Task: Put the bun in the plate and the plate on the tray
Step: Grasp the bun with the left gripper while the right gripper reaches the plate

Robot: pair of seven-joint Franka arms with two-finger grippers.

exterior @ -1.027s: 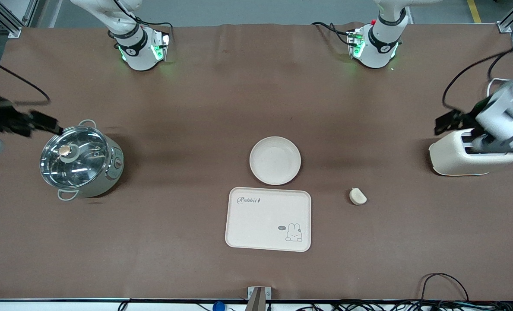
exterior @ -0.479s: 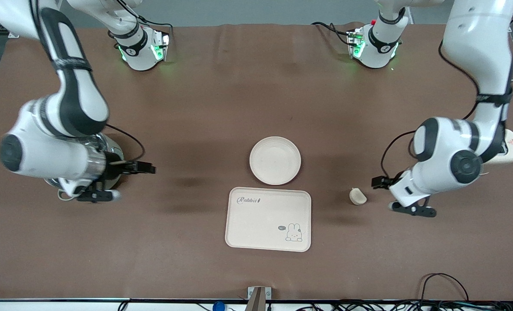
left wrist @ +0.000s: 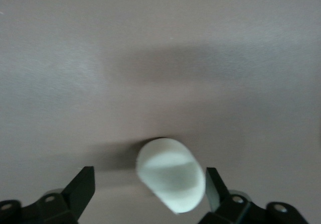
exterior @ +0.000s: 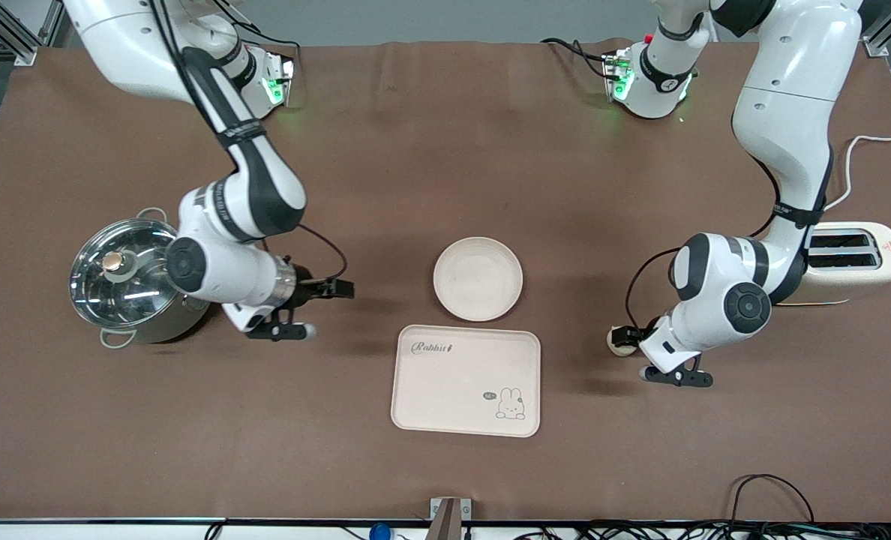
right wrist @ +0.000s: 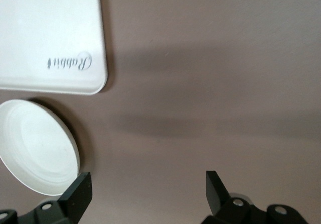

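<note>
The bun [exterior: 616, 343] lies on the table toward the left arm's end, level with the tray. My left gripper [exterior: 628, 333] is open just over it. In the left wrist view the bun [left wrist: 170, 181] sits between the spread fingers [left wrist: 84, 186], close to one of them and not gripped. The round plate [exterior: 478, 279] lies empty at mid-table, with the Rabbit tray [exterior: 466, 380] just nearer the front camera. My right gripper [exterior: 331, 289] is open and empty over bare table between the pot and the plate. The right wrist view shows the plate [right wrist: 35, 146] and a tray corner [right wrist: 50, 38].
A steel pot with a glass lid [exterior: 127, 277] stands at the right arm's end, close beside the right arm's wrist. A cream toaster [exterior: 850, 259] with its cable stands at the left arm's end. Cables lie along the table's front edge.
Both arms have swung in from the table's ends. The left gripper has come down over the bun. The right gripper has moved from the pot toward the plate.
</note>
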